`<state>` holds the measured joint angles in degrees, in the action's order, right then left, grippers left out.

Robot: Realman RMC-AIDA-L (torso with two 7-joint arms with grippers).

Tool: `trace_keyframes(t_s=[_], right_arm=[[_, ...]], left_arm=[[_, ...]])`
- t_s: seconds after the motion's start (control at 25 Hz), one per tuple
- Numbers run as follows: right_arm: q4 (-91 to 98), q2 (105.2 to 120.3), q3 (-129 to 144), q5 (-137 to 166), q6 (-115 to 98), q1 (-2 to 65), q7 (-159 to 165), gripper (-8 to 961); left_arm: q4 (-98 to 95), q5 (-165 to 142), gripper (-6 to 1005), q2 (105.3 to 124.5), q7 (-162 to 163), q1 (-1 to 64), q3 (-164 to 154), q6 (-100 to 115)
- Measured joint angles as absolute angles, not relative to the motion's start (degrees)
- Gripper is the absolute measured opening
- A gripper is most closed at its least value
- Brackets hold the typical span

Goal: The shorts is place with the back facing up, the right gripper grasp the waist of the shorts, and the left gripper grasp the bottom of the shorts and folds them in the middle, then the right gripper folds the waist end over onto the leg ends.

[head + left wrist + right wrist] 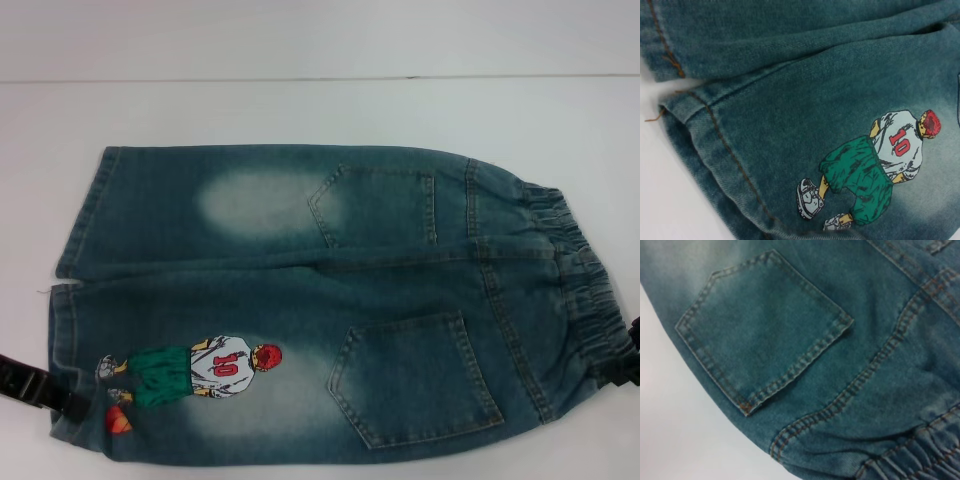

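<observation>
Fingers of both grippers are hard to read: whether either pair is spread or pinching, I cannot tell. White bench (300, 110) carries denim shorts (300, 300), flat, back up, elastic waist (580, 270) right. Left gripper (40, 390) meets the near hem; right gripper (628, 360) the waistband.

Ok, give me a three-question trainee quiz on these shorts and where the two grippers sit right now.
1. True or false: the shorts lie with their back pockets facing up.
2. Multiple choice: the left gripper is at (A) the elastic waistband, (B) the near leg's hem, (C) the far pocket.
3. Fill in: the printed figure wears the number ___.

Key:
1. True; both pockets, such as the near pocket, show on top.
2. B; the right gripper is at the waistband end.
3. 10.
</observation>
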<state>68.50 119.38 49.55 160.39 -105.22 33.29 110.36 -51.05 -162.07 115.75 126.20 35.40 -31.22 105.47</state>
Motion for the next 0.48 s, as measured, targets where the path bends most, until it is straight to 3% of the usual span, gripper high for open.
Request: trace_keyframes(t_s=[0.12,0.48], right_arm=[[68.52,119.4,49.57,160.48,-104.9,33.32,110.41,325],[68.56,119.52,48.76,159.15,-103.98,33.19,109.02,117]], left_arm=[[-50.96,-162.04,24,115.75,126.21,35.41,-31.49,105.35],[-50.96,-161.12,24,115.75,125.85,35.42,-31.21,105.01]])
